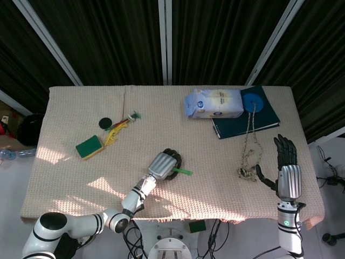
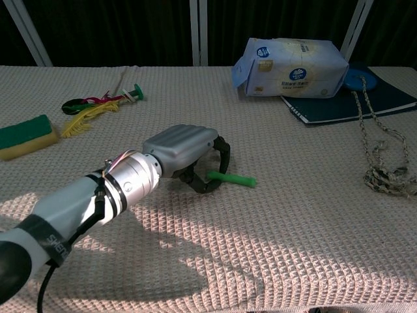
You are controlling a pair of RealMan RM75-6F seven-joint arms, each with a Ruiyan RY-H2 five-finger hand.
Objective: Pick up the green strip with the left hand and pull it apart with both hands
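One end of the strip (image 2: 233,178) is pinched by the left hand (image 2: 184,153), pointing toward 3 o'clock. Right hand (image 1: 286,171), fingers apart, is seen only from the head view.

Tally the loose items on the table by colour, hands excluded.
Green: 2, green strip, sponge
Blue: 3, tissue pack, notebook, disc
Black: 1, round cap
Beige: 1, rope
Multicolour: 1, tassel bundle
Total: 8

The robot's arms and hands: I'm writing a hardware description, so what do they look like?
Both arms are white with black joint bands. The left hand has a silver ribbed back, black fingers and thin wires at its wrist. The right hand matches it, with a green light below its wrist.
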